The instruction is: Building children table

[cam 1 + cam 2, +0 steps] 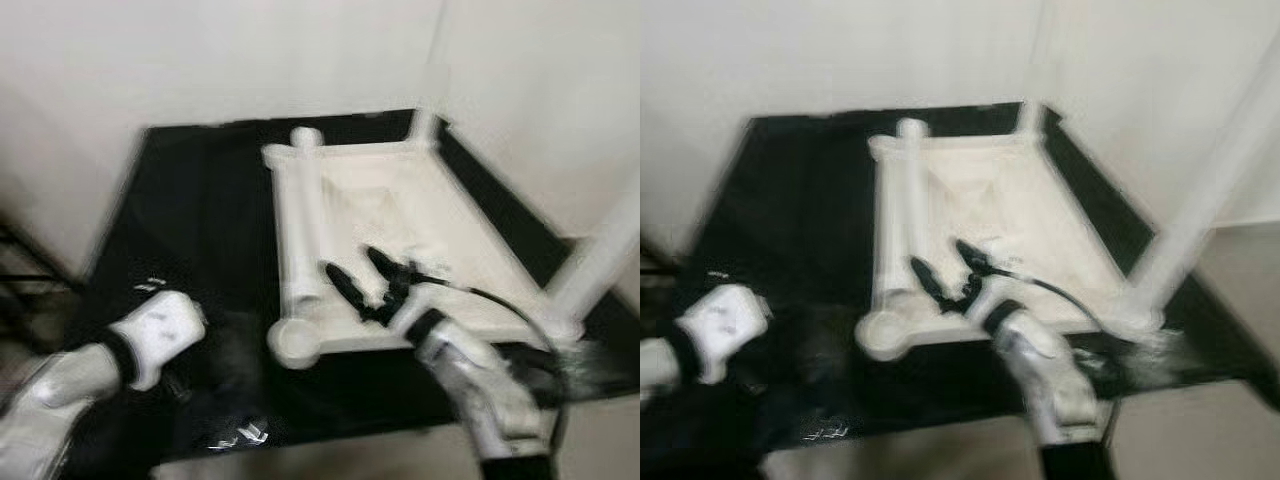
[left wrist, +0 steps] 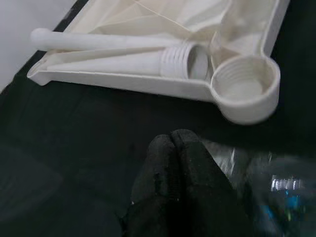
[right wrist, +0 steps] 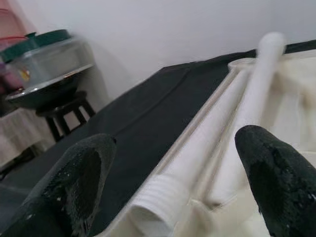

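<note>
A white plastic tabletop [image 1: 400,215] is seen lying upside down on a black mat [image 1: 190,230], which is spread on a table against a white wall [image 1: 200,60]. The head views are blurred. Two table legs are seen already standing upright in the tabletop's corner sockets: one at the far corner [image 1: 425,120] and one at the near right corner [image 1: 600,255]. A loose white leg [image 1: 303,225], threaded at its near end, is observed lying inside the tray along its left side wall. An empty threaded socket [image 2: 244,89] is noted at the near left corner, just beside the threaded end of the loose leg. The right gripper [image 1: 365,280] is held over the near part of the tabletop, its two black fingers [image 3: 276,182] spread well apart above and to the right of the loose leg's threaded end; contact with the leg cannot be confirmed. The left gripper [image 2: 173,148] is positioned low over the mat, near the empty socket but apart from the tabletop, with its fingertips pressed together and nothing seen between them. In the right wrist view a dark stool [image 3: 59,116] carrying a domed, green-topped appliance [image 3: 47,59] is recorded beyond the mat's edge.
</note>
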### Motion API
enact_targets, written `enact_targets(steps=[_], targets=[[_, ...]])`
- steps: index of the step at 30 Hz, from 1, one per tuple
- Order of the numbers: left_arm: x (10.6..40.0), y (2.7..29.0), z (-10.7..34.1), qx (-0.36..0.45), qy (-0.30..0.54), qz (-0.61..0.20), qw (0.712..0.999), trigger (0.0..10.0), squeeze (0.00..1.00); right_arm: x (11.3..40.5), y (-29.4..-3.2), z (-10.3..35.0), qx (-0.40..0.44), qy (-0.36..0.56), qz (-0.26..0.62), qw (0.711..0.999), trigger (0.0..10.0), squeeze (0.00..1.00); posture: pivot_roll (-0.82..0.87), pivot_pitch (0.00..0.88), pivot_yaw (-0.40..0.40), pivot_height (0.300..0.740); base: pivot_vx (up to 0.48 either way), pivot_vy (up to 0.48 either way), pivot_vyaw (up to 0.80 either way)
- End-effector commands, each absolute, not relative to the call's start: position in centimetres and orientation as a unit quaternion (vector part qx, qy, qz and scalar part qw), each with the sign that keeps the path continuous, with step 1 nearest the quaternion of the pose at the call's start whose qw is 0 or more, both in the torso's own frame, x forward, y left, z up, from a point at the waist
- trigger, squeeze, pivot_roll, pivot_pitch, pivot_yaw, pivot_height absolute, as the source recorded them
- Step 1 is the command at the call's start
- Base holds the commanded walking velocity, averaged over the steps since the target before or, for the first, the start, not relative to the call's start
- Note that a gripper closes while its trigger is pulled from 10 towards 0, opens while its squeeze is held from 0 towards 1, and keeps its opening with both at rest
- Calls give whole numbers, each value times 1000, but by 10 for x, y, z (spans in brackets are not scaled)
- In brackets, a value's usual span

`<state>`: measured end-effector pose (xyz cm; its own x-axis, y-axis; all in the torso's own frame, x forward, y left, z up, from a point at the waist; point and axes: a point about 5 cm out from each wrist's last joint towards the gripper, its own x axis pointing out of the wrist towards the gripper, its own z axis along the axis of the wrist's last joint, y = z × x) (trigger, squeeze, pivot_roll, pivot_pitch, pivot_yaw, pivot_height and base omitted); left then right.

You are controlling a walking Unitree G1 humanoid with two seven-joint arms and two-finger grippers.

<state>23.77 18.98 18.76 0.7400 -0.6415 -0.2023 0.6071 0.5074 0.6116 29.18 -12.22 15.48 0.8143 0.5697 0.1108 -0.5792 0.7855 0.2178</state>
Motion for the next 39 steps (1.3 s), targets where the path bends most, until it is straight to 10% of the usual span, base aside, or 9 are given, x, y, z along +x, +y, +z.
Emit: enact_targets(steps=[1,30,31,39], targets=[[239,177,191,365,-39,-383,847,10000,0,291,-119,156,137,-18,310,941,10000,0,69,103,13,740,0,0,0],[254,140,191,395,-75,-413,817,10000,0,291,-124,156,183,-16,296,937,10000,0,54,105,15,740,0,0,-359],[254,138,190,393,-73,-418,816,10000,1000,291,-124,156,185,-15,295,937,10000,0,55,102,15,740,0,0,0],[252,126,179,443,-63,-428,785,10000,1000,292,-124,155,191,-14,293,937,10000,0,56,94,16,740,0,0,0]])
